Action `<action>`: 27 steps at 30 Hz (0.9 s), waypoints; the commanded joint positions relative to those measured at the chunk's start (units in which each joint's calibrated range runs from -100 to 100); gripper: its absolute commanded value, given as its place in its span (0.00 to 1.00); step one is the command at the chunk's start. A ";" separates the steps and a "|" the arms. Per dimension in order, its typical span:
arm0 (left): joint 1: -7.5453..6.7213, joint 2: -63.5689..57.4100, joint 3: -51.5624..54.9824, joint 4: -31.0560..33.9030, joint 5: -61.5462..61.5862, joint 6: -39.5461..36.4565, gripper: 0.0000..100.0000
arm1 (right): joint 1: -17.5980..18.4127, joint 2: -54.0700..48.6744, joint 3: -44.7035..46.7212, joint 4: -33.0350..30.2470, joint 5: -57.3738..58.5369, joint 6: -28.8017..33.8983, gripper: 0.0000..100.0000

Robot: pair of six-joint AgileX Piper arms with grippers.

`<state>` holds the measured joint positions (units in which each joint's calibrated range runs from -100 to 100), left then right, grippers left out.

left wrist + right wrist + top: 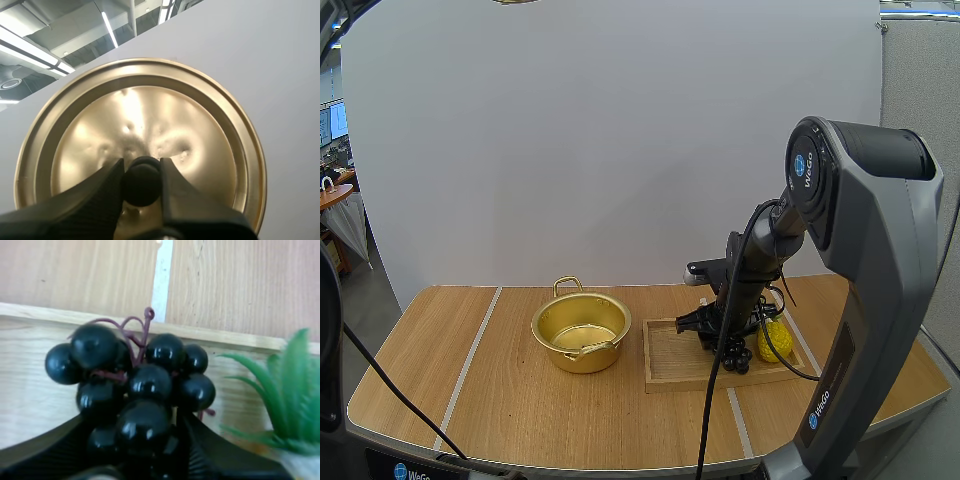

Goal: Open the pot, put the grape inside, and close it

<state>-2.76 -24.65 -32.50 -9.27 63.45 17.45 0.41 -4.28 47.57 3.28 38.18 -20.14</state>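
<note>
Conveniently, my left tool (141,171) clamps the knob (142,181) of the lid (140,115), holding it clear; the pot (582,297) lies open. My right tool (132,424) is closing on the grapes (145,382) for transfer.

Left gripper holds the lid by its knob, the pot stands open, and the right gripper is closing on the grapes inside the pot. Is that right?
Not quite: the grapes are on the wooden tray, beside the pot, not in it; the high view shows it. The rest holds: left gripper on the lid by its knob, pot open, right gripper closing on the grapes.
</note>
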 commanded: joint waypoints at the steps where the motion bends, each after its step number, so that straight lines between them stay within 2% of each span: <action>1: -0.17 -0.26 -0.48 0.23 -2.45 -0.67 0.00 | -0.13 -5.45 0.36 -0.02 4.81 -0.30 0.00; 11: -0.17 -0.26 -0.48 0.23 -2.45 -0.67 0.00 | -0.13 -23.39 0.36 0.29 11.75 -0.38 0.00; 15: -0.17 -0.26 -0.48 0.23 -2.45 -0.67 0.00 | 0.63 -28.35 -0.88 3.02 15.47 -4.19 0.00; 21: -0.17 -0.26 -0.48 0.23 -2.45 -0.67 0.00 | 5.16 -29.39 -10.29 5.17 27.38 -4.94 0.00; 27: -0.17 -0.26 -0.48 0.23 -2.45 -0.67 0.00 | 11.98 -26.52 -17.86 6.31 30.71 -4.40 0.00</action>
<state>-2.76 -24.65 -32.50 -9.27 63.45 17.45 8.54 -32.52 34.02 8.71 66.76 -24.47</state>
